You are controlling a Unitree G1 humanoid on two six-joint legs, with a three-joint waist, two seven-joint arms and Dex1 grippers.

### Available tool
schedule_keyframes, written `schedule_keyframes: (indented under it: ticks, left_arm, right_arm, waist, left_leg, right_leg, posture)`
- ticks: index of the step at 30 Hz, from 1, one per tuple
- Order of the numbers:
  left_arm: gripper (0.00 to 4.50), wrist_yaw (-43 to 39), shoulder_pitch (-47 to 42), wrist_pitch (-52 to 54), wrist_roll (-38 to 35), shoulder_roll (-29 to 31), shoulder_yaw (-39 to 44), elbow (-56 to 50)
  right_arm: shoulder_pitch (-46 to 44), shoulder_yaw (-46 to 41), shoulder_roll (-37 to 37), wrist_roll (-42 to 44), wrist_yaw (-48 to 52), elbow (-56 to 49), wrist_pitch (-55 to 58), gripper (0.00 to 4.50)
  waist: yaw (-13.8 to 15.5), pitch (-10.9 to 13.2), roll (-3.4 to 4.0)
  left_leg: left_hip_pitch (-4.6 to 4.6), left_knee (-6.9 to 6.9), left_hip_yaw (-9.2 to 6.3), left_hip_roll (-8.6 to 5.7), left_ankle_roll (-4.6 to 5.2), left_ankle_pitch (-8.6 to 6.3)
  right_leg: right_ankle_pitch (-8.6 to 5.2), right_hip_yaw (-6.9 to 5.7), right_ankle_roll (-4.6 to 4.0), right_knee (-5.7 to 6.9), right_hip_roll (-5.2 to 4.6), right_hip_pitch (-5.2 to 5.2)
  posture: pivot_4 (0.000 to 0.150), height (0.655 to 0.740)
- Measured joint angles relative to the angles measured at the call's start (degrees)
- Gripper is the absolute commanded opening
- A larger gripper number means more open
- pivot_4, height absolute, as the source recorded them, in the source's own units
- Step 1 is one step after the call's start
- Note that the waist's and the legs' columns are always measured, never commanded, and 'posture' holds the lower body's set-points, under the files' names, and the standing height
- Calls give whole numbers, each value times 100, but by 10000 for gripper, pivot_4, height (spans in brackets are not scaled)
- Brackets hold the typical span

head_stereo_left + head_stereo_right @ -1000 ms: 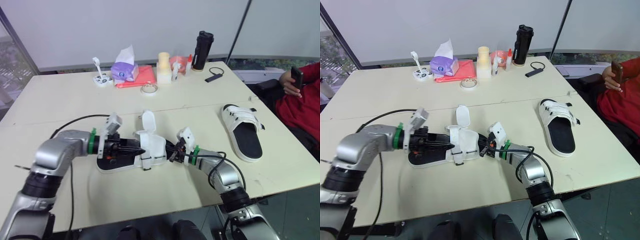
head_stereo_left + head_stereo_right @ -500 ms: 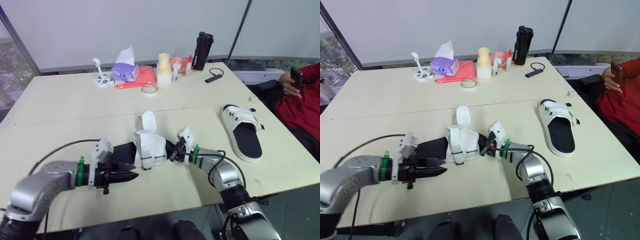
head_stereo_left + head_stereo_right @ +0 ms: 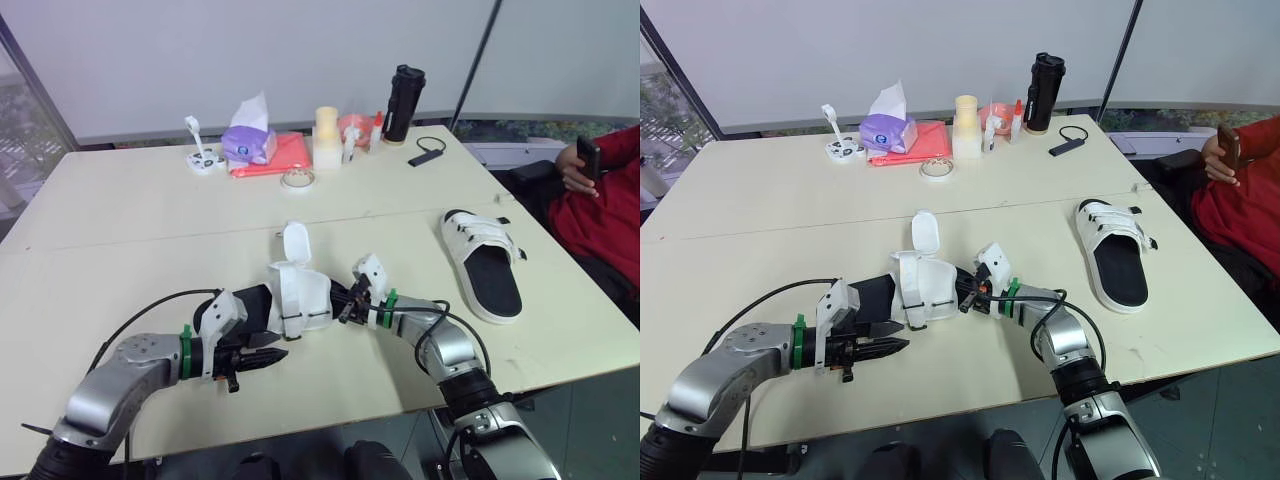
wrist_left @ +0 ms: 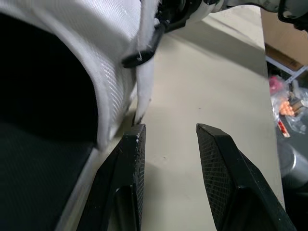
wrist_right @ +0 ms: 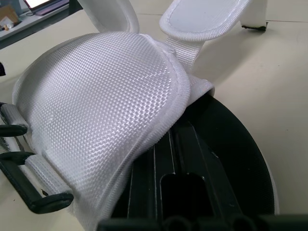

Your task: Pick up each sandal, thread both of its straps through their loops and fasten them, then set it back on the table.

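In the middle of the near half of the table, the first sandal lies sole down between the robot's two arms. Its white woven upper is humped over the black footbed, and one strap tab stands straight up, unfastened. Two black loops stick out from the side of the upper.

The left gripper sits low beside the heel end with its fingers spread apart and only bare tabletop between them. It grips nothing, and one tip is just beside the sandal's side wall.

The right gripper comes in from the toe end and is pushed in under the upper, against the footbed. Whether it is clamped on the sole or merely resting there I cannot tell from here.

The second sandal lies well apart on the robot's right, sole down, and both its straps appear to be closed across the top.

Along the far side stand a purple tissue pack on a red cloth, a roll of tape and a black bottle. At the right edge sits a person in a red sleeve (phone in hand)
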Motion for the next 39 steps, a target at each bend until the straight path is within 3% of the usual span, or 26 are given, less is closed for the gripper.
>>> schedule_keyframes:
  ticks: [8, 12, 33, 34, 39]
  left_arm:
    - [16754, 45, -129, -49, 14, -87, -23, 79]
    - [3402, 151, -249, -171, 145, -305, -129, 222]
    - [3402, 138, -473, -166, 334, -435, -396, 519]
    - [1613, 138, -493, -166, 353, -457, -400, 549]
    - [1613, 142, -568, -150, 357, -516, -401, 586]
  right_arm:
    - [16, -5, 10, 0, -16, -14, 0, 0]
    - [16, -6, 21, 0, -22, -16, 0, 0]
    - [40, -10, 28, 0, -55, -43, 0, 0]
    - [41, -11, 28, 0, -55, -44, 0, 0]
    - [42, -13, 30, 0, -60, -45, 0, 0]
  waist:
    - [1, 0, 0]
    - [-3, 0, 0]
    - [-1, 0, -1]
    - [0, 0, -1]
    - [0, 0, -1]
  left_leg:
    - [0, -1, 0, 0, 0, 0]
    - [0, -2, 0, 0, 0, 0]
    - [0, -2, -1, 0, 0, 0]
    - [0, -3, 0, 0, 0, 0]
    - [0, -3, -1, 0, 0, 0]
  right_leg:
    - [0, -1, 1, 0, 1, 0]
    - [1, -1, 2, 0, 3, 0]
    - [1, -3, 2, 0, 5, 0]
    - [1, -3, 2, 0, 5, 0]
    - [1, -3, 2, 0, 5, 0]
  posture:
    - [1500, 7400]
    - [1500, 7400]
    - [1500, 7400]
    - [1500, 7400]
    - [1500, 7400]
